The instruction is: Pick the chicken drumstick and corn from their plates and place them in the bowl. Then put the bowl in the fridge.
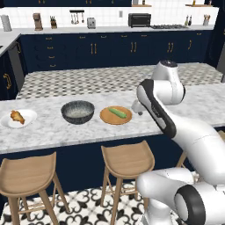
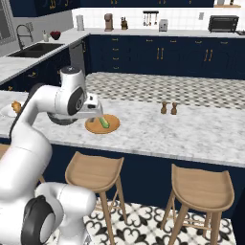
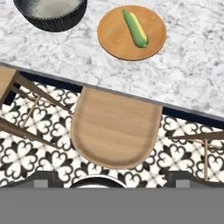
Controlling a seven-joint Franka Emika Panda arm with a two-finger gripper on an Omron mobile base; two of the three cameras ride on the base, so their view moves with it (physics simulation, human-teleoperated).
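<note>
The green corn (image 1: 117, 112) (image 3: 134, 28) lies on the orange-brown plate (image 1: 107, 117) (image 3: 118, 46) on the island counter. Left of that plate stands the dark speckled bowl (image 1: 78, 111) (image 3: 50, 15), with nothing in it. The chicken drumstick (image 1: 17, 116) (image 2: 16, 106) rests on the white plate (image 1: 29, 115) at the far left. My gripper (image 1: 138, 107) (image 2: 95, 114) (image 3: 113, 178) hangs open above the counter's front edge, on the stools' side of the orange-brown plate, and holds nothing. In the right base view my arm hides most of the bowl. The fridge is out of view.
Wooden stools (image 1: 125, 160) (image 3: 116, 131) stand in front of the island, one straight below the hand. Two small shakers (image 2: 168, 108) sit further right on the counter (image 2: 158, 134). A sink (image 2: 36, 49) lies at the far left, and navy cabinets line the back wall.
</note>
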